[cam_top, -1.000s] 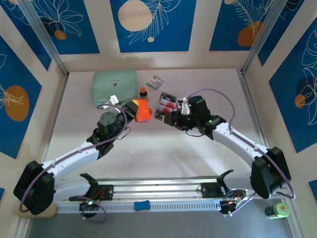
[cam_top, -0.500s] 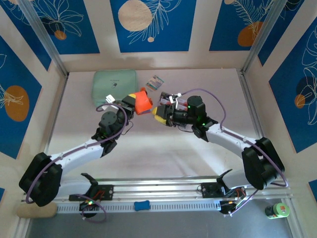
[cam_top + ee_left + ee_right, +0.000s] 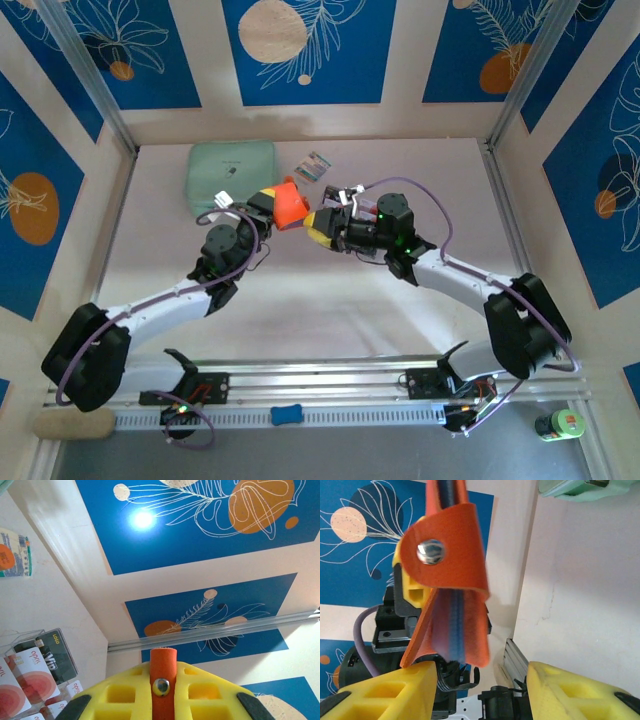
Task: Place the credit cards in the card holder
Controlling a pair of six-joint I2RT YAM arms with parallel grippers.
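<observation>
The orange card holder is held up off the table, with my left gripper shut on it. In the left wrist view its orange edge with a metal snap is pinched between the yellow fingers. My right gripper faces it, open. In the right wrist view the card holder hangs slightly spread, blue lining showing, above the open right gripper. The credit cards lie in a clear stack on the table, mostly hidden under my right wrist from above.
A mint-green zip pouch lies at the back left, also seen in the right wrist view. A small patterned packet lies behind the grippers. A green bottle stands off the table at the front right.
My left gripper has lifted the card holder and carried it slightly back. My right gripper swung left off the cards to face it. Little moved in the last half second.
</observation>
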